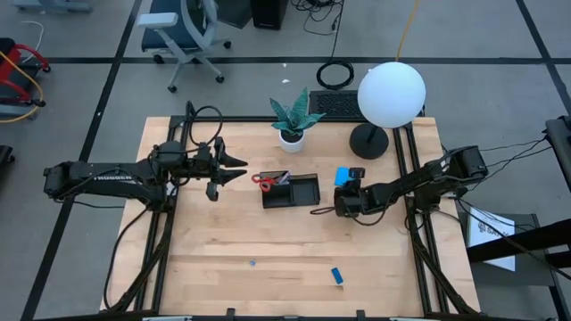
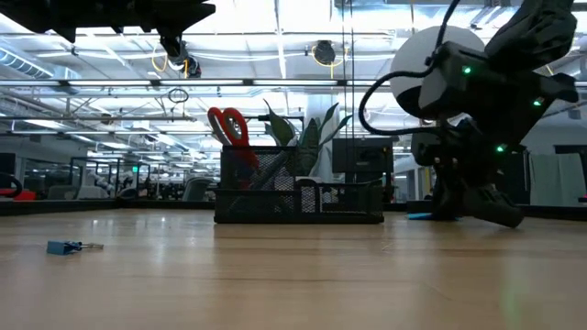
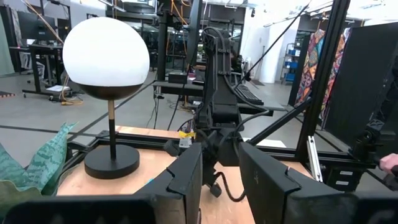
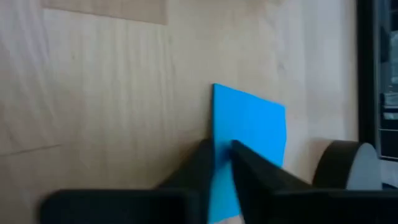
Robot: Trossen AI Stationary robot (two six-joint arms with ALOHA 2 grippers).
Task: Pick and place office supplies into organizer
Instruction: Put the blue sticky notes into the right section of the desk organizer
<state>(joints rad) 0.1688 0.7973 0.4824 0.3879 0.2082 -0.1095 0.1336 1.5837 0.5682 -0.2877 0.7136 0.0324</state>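
- Down on the bench (image 1: 268,259), the square blue note pad (image 4: 249,134) lies flat just right of the organizer (image 1: 291,191), near the lamp base (image 1: 368,141).
- Over it sits the right claw (image 4: 222,163) — its two dark fingers pinch the pad's near edge between them.
- Inside the black organizer, at mid-bench, the red-handled scissors (image 1: 264,180) stand in the left compartment, handles up; the low view shows them above the mesh wall.
- A small blue block (image 1: 337,275) rests well apart, toward the front edge of the bench.
- The left claw (image 1: 239,167) hangs above the bench left of the organizer, fingers spread — nothing between them.
- Behind the organizer stand a potted plant (image 1: 293,118) and the white globe lamp (image 1: 391,94).
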